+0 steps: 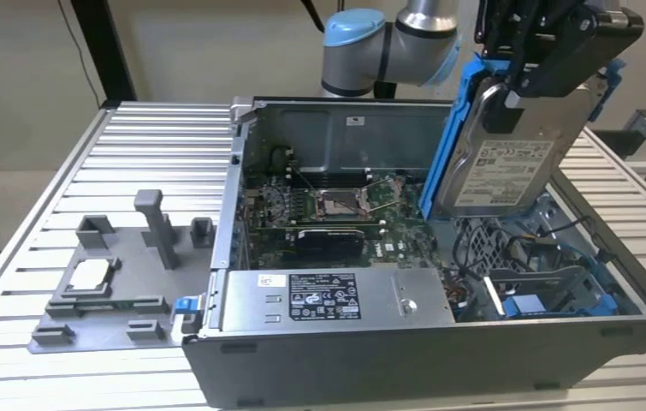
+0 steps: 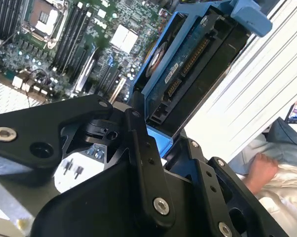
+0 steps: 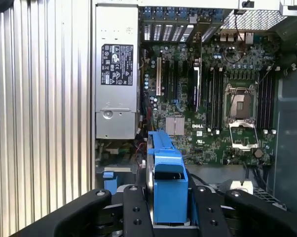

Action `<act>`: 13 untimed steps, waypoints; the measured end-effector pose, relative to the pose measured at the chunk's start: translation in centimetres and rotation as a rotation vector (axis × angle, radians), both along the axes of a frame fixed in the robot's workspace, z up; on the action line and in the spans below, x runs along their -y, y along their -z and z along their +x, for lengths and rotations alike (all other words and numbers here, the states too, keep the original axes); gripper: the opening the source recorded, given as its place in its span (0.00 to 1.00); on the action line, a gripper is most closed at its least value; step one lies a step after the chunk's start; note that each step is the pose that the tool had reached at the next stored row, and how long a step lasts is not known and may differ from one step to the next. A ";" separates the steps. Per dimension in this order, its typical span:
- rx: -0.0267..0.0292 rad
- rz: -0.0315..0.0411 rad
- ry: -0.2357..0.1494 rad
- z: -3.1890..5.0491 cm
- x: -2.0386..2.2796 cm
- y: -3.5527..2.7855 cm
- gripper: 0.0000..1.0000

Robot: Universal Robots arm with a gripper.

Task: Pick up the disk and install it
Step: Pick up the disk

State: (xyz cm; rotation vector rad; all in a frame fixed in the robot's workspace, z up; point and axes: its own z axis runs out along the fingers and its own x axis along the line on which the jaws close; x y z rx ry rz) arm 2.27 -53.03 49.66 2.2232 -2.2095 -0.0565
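Above the open computer case [image 1: 437, 360] on the counter [image 1: 151, 145], the gripper [image 3: 169, 193] holds the hard disk [image 1: 506, 163] on edge, fingers [image 3: 136, 212] clamped on its blue bracket [image 3: 164, 150].

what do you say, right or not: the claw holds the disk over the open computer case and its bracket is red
No: the bracket is blue, not red, per the exterior view. The claw does hold the disk over the open computer case.

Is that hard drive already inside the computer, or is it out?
Out. The disk is held nearly upright above the open computer case, clamped in the pincer, not seated in any bay.
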 end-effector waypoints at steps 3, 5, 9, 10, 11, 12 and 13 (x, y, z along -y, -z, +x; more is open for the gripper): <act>0.0000 0.0001 0.000 0.03 0.61 0.00 0.00; 0.0000 0.0002 0.000 0.04 1.05 0.00 0.00; 0.0000 0.0002 0.000 0.06 1.99 0.00 0.00; 0.0000 0.0003 0.000 0.07 2.28 0.00 0.00; 0.0000 0.0004 0.000 0.08 2.55 0.00 0.00; 0.0000 0.0005 0.000 0.09 2.83 0.00 0.00; 0.0000 0.0006 0.000 0.09 3.09 0.00 0.00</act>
